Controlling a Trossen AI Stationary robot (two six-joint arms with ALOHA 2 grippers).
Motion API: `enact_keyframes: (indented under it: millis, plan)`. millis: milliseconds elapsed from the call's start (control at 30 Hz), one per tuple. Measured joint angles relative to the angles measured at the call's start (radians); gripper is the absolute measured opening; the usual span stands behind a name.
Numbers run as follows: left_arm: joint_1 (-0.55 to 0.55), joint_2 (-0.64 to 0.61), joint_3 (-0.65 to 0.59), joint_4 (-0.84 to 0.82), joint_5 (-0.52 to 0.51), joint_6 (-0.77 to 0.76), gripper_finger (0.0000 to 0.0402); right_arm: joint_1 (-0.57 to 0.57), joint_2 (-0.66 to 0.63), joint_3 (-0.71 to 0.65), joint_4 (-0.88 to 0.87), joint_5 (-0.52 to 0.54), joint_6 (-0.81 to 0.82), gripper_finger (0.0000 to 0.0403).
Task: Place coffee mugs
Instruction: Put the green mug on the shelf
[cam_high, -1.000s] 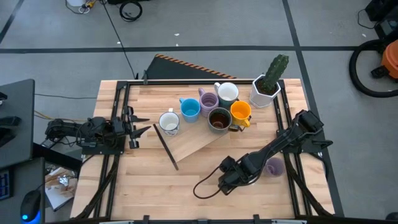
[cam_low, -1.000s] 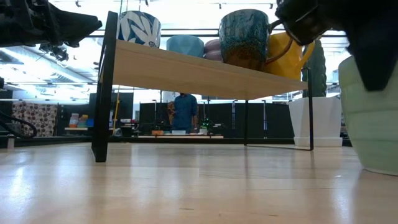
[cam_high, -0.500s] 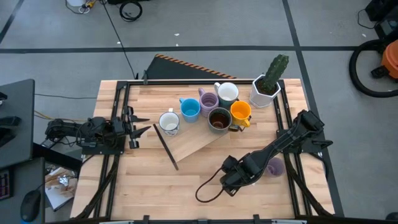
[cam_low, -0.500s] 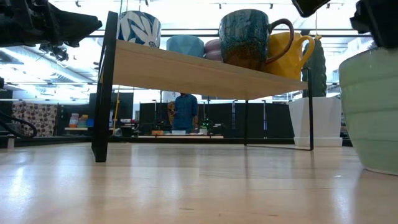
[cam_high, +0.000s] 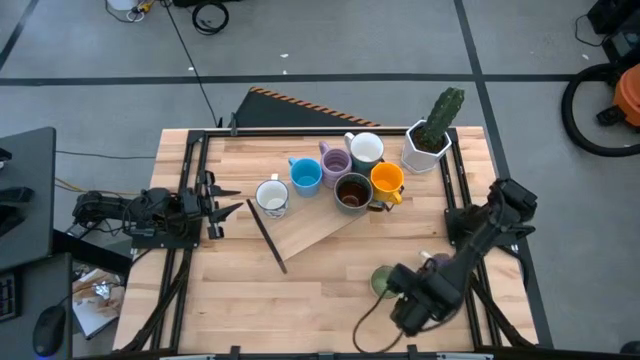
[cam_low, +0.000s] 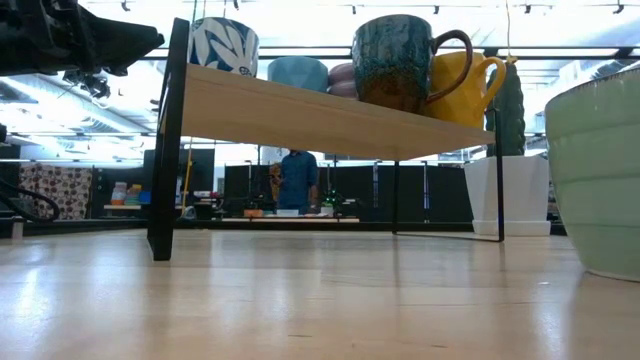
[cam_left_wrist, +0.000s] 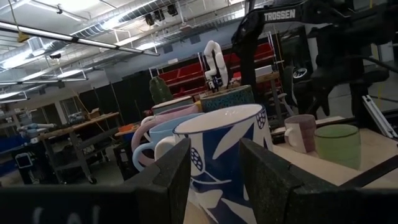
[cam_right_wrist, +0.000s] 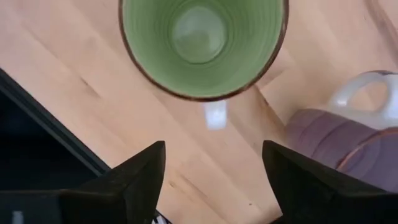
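Six coffee mugs stand on a raised wooden shelf (cam_high: 300, 232): white with blue leaves (cam_high: 271, 196), blue (cam_high: 305, 176), lavender (cam_high: 335, 160), white (cam_high: 365, 149), dark brown (cam_high: 352, 192) and orange (cam_high: 386, 180). A green mug (cam_high: 381, 281) stands upright on the table near the front right. A second lavender mug (cam_right_wrist: 339, 140) is beside it. My right gripper (cam_high: 410, 302) hovers open, pointing down, just off the green mug (cam_right_wrist: 202, 43) on its near-right side. My left gripper (cam_high: 228, 205) waits open at the table's left, level, facing the shelf.
A white faceted pot with a cactus (cam_high: 428, 140) stands at the shelf's far right end. Black frame rails (cam_high: 190, 180) run along both table sides. A dark cable (cam_high: 370, 325) trails by the right gripper. Bare table lies in front of the shelf (cam_high: 260, 300).
My right gripper has let go of the green mug, risen clear of it and moved toward the table's near right corner. The green mug stays upright on the table and now shows uncovered from above.
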Motion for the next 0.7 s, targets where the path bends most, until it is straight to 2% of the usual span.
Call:
enact_keyframes:
  millis: [300, 700]
  plan:
    - [0.000, 0.000, 0.000, 0.007, 0.000, -0.001, 0.0141, 0.027, 0.000, -0.089, 0.068, 0.030, 0.040, 0.0234]
    - [0.000, 0.000, 0.000, 0.006, 0.000, -0.001, 0.0141, -0.008, 0.000, -0.232, 0.254, 0.039, -0.011, 0.0207]
